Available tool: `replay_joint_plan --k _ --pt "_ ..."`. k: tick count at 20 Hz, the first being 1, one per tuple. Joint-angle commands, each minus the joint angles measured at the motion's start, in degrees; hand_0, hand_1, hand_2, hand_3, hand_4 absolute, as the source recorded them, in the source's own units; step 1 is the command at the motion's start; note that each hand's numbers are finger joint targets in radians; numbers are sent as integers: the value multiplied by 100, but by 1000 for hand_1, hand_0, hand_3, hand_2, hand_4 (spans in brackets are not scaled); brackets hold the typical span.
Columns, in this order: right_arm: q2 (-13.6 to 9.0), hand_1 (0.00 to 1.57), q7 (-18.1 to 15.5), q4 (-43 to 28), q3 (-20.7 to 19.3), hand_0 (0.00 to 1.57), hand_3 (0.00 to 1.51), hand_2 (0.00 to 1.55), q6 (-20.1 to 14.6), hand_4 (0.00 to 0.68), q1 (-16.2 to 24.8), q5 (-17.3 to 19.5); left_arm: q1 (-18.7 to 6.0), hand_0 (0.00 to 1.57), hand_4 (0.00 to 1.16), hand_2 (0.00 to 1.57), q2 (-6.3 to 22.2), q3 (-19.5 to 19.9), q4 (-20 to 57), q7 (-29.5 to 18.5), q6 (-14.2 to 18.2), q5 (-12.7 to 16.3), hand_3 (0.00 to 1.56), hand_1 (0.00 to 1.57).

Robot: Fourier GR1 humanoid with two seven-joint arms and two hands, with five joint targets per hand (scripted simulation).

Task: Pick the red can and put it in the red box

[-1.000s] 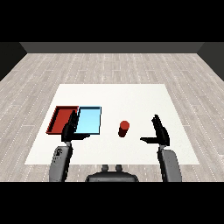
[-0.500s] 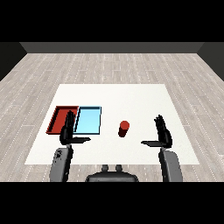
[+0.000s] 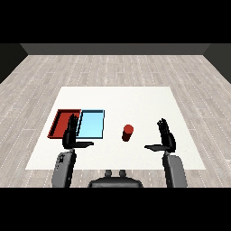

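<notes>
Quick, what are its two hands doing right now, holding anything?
Left hand: open, fingers straight, holding nothing.
Right hand: open, thumb out, holding nothing; the red can stands apart from it.

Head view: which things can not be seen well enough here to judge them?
- Red tray: the left hand covers its near right corner.
- Light blue tray: the same hand hides its near left edge.
- Red can: too small to show any label.
- Right hand: fingers straight; the palm's face is hidden.
</notes>
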Motion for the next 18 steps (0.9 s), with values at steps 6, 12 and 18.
replay_joint_plan --k 6,12,18 --pt "288 0 217 800 175 0 0 0 -233 0 -789 115 -306 0 0 0 -25 113 105 77 144 35 0 0" --pt "526 0 136 1170 304 0 0 0 -310 0 -808 101 -230 0 0 0 -33 88 400 -270 -106 136 0 0" --pt "647 0 -146 1646 437 0 0 0 -338 0 -931 173 237 0 0 0 252 342 -245 83 -332 447 0 0"
